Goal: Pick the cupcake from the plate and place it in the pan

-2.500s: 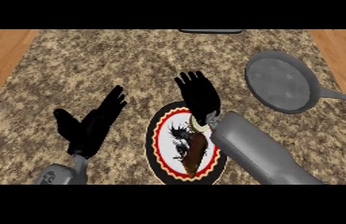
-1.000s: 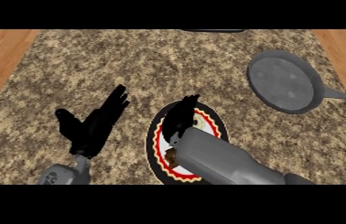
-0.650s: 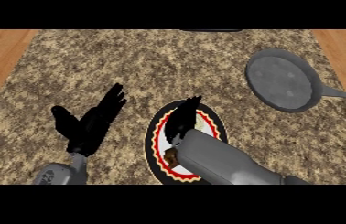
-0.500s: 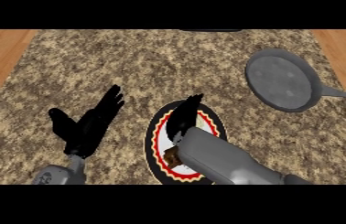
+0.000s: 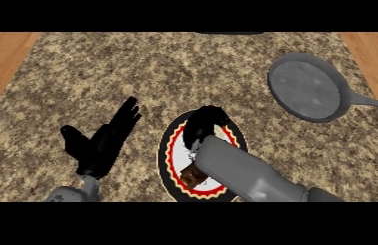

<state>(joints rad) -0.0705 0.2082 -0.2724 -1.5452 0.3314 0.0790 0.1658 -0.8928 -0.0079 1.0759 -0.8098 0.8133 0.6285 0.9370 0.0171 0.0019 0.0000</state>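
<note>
While the right hand [image 5: 204, 125] curls its fingers down over the plate [image 5: 171, 148], its forearm hides most of the cupcake [image 5: 193, 177]; the pan [image 5: 306, 87] lies well right of the plate, the open left hand [image 5: 103, 141] left.

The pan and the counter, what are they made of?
The pan looks like metal: plain grey all over with a dull, matte finish, though a grey coating is possible. The counter looks like stone, maybe granite: it is speckled brown, tan and black. The floor beyond its sides looks like wood, a plain orange-brown.
</note>
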